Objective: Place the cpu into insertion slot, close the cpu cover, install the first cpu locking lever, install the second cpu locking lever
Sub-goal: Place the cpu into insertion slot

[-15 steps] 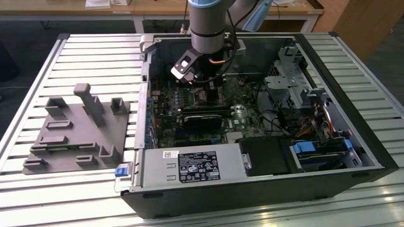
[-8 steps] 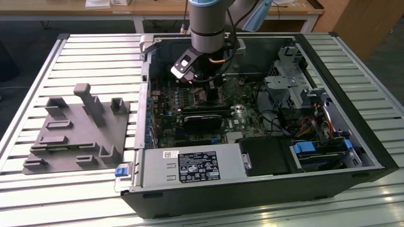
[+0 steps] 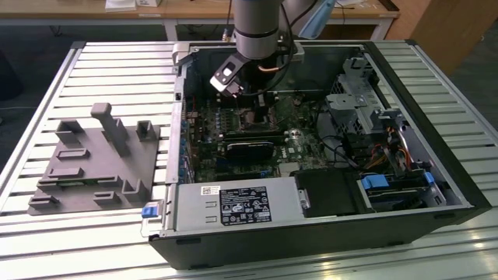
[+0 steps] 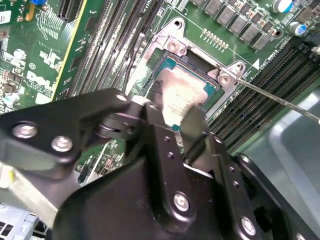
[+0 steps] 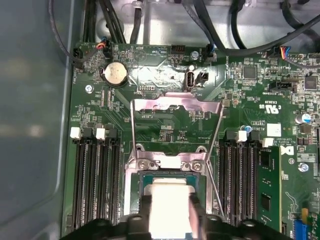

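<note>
Reaching down from above with the arm [image 3: 257,23] into the far part of an open computer case [image 3: 311,242], laid flat on a slatted metal table [image 3: 101,64]. On the exterior view's left of the case, well apart from it, a grey moulded fixture [image 3: 93,163]. Inside the case, nearer than the arm, a black graphics card [image 3: 253,149], and nearest of all a power supply [image 3: 233,207].

In both wrist views, the gripper open just above the cpu [image 4: 182,90] [image 5: 170,200]: black fingers [image 4: 152,120] [image 5: 145,215] apart, no longer holding the chip, pale metal top showing between them. The cpu lying level, in the insertion slot [image 5: 134,185] and within its frame. Resting on the slot's bed, though hard to judge from these angles whether fully seated.

Swung open and clear of the slot, the cpu cover [image 5: 175,103], with green board visible through its window. Beside one corner of the slot, in the second wrist view, a thin locking lever [image 4: 280,100], unlatched and angled away over the memory slots [image 4: 270,65]. Flanking the slot on both sides, long black memory slots [image 5: 95,185]. Beyond the raised cover, in the first wrist view, a round coin battery [image 5: 115,74].
</note>
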`<state>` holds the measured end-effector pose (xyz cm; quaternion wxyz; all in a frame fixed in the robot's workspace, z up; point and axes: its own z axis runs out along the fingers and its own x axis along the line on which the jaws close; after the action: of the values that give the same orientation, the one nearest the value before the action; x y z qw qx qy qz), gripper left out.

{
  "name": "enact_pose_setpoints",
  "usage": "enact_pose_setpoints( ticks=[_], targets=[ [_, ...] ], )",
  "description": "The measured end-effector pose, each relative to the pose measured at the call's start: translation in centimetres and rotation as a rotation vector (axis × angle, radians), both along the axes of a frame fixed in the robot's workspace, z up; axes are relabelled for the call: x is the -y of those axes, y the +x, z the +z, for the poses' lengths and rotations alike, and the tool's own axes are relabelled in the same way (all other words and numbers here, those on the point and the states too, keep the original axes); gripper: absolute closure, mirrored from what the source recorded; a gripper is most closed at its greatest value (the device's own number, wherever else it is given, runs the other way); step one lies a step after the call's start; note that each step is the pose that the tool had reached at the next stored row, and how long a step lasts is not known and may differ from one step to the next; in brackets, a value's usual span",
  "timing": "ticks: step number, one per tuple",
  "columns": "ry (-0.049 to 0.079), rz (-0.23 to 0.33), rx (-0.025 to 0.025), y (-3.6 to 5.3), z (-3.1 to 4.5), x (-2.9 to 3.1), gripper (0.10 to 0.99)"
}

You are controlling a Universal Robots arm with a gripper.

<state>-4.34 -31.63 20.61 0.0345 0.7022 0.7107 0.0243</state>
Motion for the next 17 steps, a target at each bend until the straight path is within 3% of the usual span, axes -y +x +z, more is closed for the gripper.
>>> enact_pose_setpoints(
  ticks=[2,3,8,17],
  targets=[
    [0.001,0.0,-0.0016,0.03,0.13,0.0,0.729],
    [0.002,0.0,-0.0032,0.08,0.16,0.0,0.729],
    [0.006,0.0,-0.0145,0.37,0.18,0.01,0.965],
    [0.009,0.0,-0.0172,0.39,0.31,0.01,0.98]
  ],
)
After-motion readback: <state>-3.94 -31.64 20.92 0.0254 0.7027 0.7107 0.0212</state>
